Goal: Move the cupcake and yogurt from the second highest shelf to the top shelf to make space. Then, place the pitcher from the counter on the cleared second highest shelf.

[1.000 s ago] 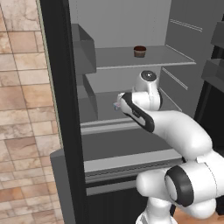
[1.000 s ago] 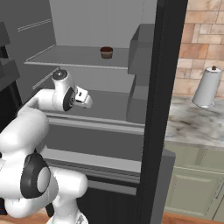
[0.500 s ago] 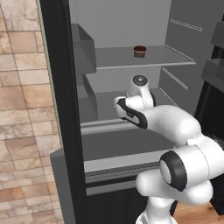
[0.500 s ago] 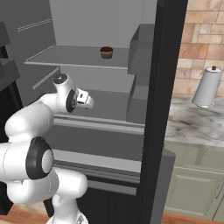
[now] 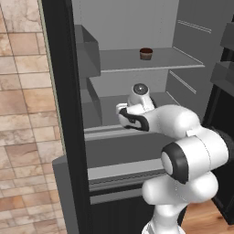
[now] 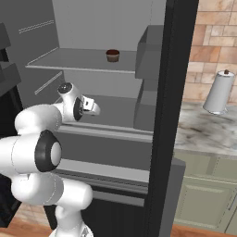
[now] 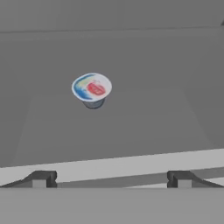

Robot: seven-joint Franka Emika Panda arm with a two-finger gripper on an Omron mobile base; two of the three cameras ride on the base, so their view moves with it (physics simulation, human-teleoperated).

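The cupcake point(image 5: 146, 53) sits alone on the top shelf point(image 5: 183, 64) of the open fridge, toward the back, and in the right base view it point(image 6: 112, 55) shows near the middle of that same panel point(image 6: 60, 62). One level down, the yogurt point(image 7: 91, 90) stands upright on the second highest shelf point(image 7: 131, 127), its lid marked in blue and red, well beyond the shelf's pale front edge. The tool point(image 7: 111, 179) hangs in front of that shelf, pointing in toward the yogurt, with its two dark fingertips point(image 7: 40, 179) spread wide apart and holding nothing; the cup lies ahead of them, closer to the left tip. The white arm point(image 5: 183, 132) reaches in at the height of this shelf. Outside the fridge, a tall white cylinder with a dark knob point(image 6: 219, 91) stands on the marble worktop point(image 6: 208, 134).
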